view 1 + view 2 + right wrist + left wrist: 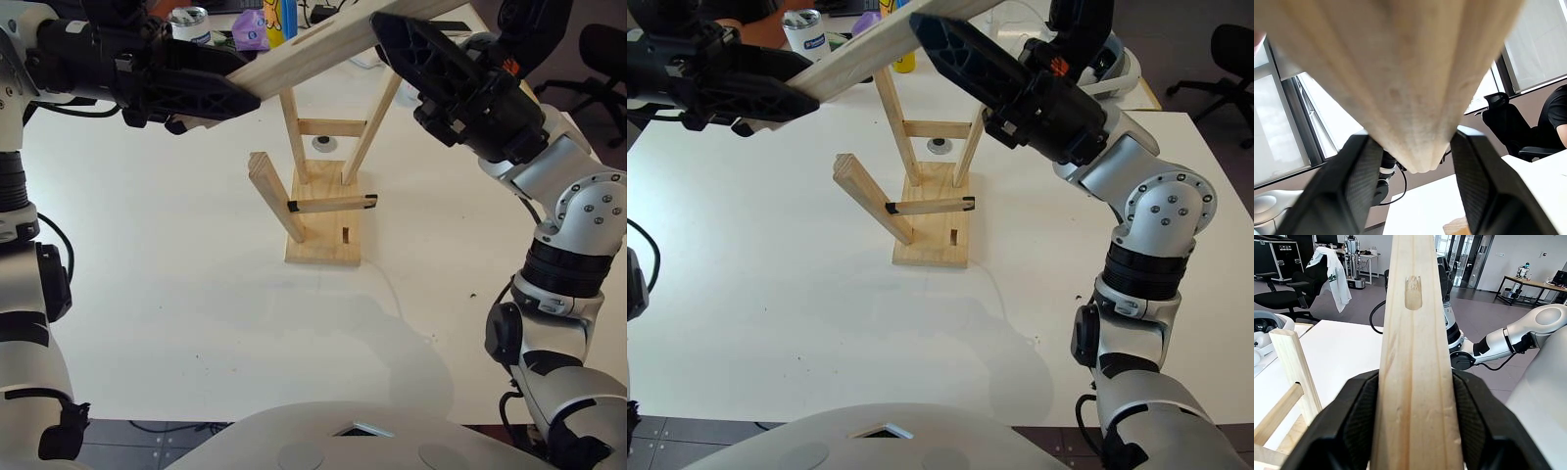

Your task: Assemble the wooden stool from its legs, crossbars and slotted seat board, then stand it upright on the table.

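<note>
Seat board (323,250) is lying flat on the white worktop (147,294), with two legs (292,132) standing up from its far end, joined by a crossbar (331,126). A third leg (274,196) is leaning at its left side, a second crossbar (333,205) jutting from it with its other end free. Above them a long wooden bar (313,51) is hanging, the left end effector (230,93) pinching its left end and the right end effector (392,34) pinching its right end.

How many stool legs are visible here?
4. Two legs stand in the seat board, joined by a crossbar; one leans at the board's left edge; one is held above by both end effectors. None seems hidden.
</note>
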